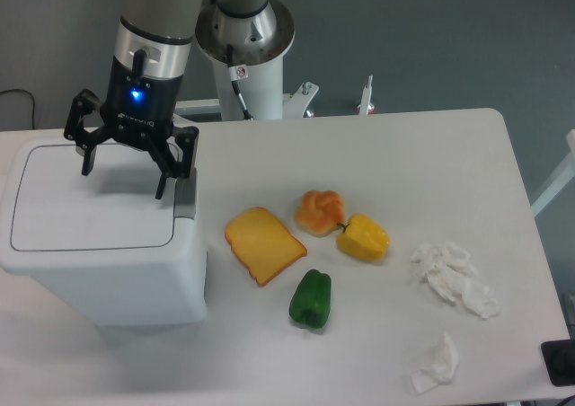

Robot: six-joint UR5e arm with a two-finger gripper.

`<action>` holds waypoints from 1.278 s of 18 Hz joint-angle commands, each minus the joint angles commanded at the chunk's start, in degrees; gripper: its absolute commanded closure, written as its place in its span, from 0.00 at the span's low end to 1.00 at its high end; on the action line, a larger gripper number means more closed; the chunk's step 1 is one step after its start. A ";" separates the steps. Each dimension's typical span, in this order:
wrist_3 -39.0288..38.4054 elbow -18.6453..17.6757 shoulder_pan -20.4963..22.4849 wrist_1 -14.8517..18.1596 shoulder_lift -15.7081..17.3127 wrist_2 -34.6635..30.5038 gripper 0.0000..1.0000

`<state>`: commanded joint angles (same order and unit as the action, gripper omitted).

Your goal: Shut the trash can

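At the left edge of the worktop [404, 154] I see the trash can [99, 262], a big white boxy bin with rounded corners, far bulkier than anything else here. Its flat rectangular lid [90, 213] lies level on top, outlined by a thin dark seam, and a grey latch tab [184, 198] sits at its right side. From my view the lid looks down flush with the body.

My gripper [124, 180] hangs over the rear part of the lid, fingers spread wide and holding nothing; a blue light glows on its black body. I cannot tell whether the fingertips touch the lid.

Right of the bin, near the middle of the worktop, lies an orange-yellow slice of bread [263, 243], with a green pepper [311, 298] toward the front edge. Just beyond are a bread roll [320, 211] and a yellow pepper [363, 237], touching each other. Toward the right edge sits crumpled white tissue [454, 278], and a smaller wad [436, 363] lies near the front right corner.
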<state>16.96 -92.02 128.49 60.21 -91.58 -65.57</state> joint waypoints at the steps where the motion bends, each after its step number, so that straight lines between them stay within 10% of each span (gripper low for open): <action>1: 0.00 0.35 0.96 0.00 0.26 0.00 0.00; 10: 4.02 0.62 7.82 0.79 1.50 -5.87 0.00; 23: 26.18 -0.79 22.49 10.72 5.01 -24.60 0.00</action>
<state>43.14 -92.81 150.98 70.93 -86.57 -90.17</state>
